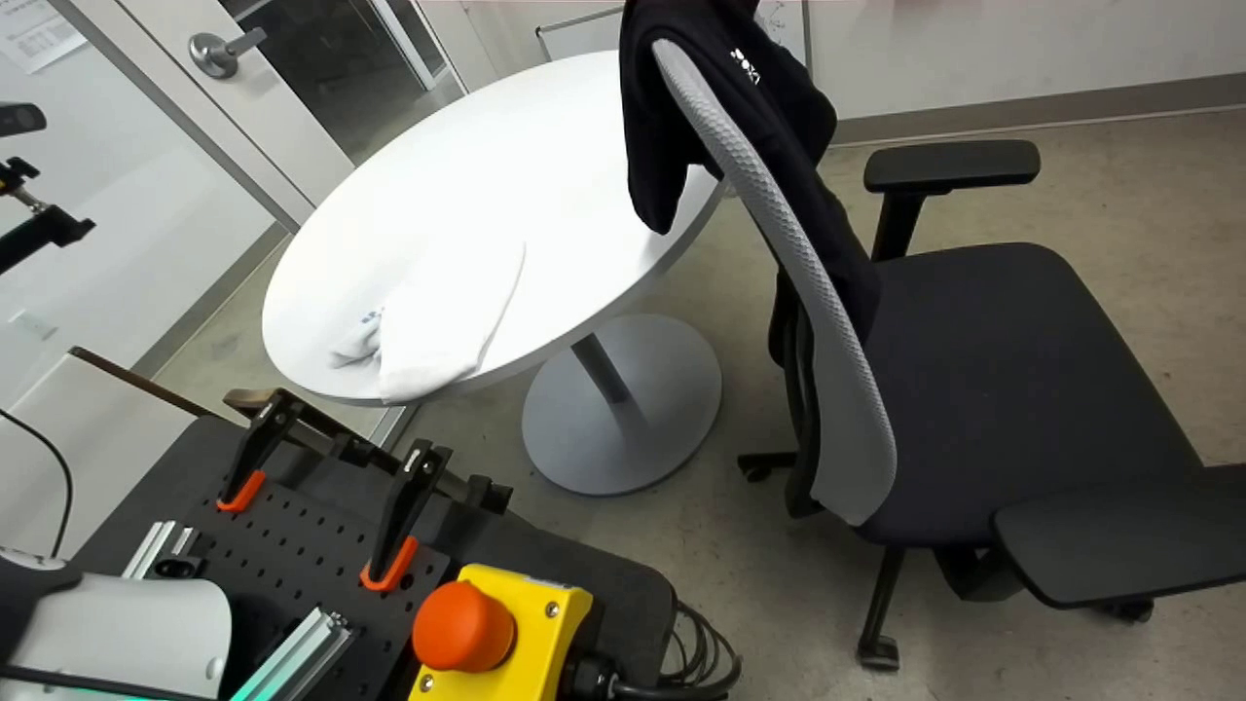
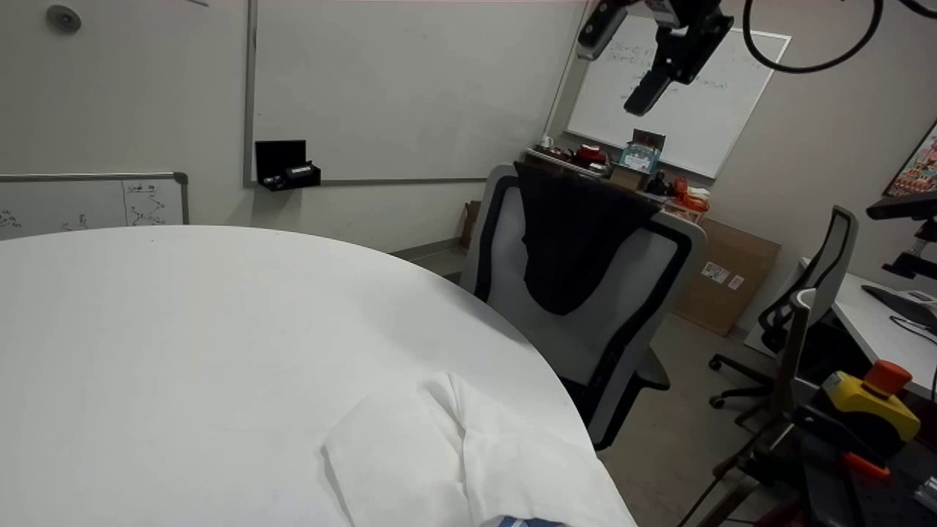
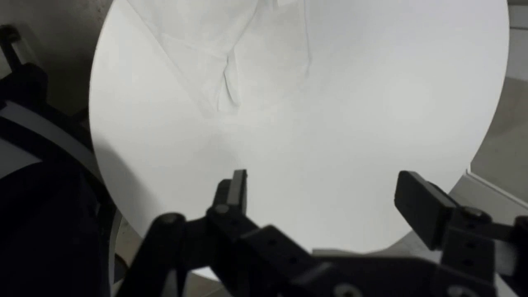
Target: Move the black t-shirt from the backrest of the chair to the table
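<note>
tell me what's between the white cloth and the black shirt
In an exterior view, a bare stretch of table and then the lower part of the backrest lie between the white cloth and the black shirt.

Black t-shirt (image 2: 575, 238), white table (image 2: 190, 359)

In both exterior views, the backrest (image 1: 857, 438) rises beside the right rim of the counter (image 1: 545, 146), obstructing lateral passage. The black t-shirt (image 1: 779, 117) drapes over the top of the backrest, thickening the obstacle. In an exterior view, the far part of the counter is free; a white cloth (image 1: 448, 321) occupies the near left edge. In the wrist view, bare counter surface shows between the parted jaws of the gripper (image 3: 321, 194).
</note>
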Controlling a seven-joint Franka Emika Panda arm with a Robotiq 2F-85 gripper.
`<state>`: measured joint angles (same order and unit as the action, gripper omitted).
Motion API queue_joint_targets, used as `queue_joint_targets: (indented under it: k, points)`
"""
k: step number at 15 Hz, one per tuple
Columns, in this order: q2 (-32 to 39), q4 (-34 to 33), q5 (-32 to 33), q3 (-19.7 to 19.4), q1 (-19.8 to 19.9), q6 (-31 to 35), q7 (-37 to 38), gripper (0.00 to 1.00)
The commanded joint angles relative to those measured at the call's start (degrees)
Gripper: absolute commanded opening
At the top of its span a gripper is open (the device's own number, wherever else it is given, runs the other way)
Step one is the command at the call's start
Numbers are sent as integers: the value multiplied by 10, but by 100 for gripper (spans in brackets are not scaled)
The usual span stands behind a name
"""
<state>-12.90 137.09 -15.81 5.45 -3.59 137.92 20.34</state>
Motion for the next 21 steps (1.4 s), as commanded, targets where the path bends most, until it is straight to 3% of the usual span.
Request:
queue_joint_targets:
  k: [1,6,10,16,21]
  points:
    - [23,-56,29,-17,39,21,54,100]
    - [65,-117,113,-42,110,49,166,100]
    - [113,-160,188,-71,141,58,277,100]
    - [194,-213,310,-128,137,32,441,100]
    - [245,-234,332,-162,118,15,512,100]
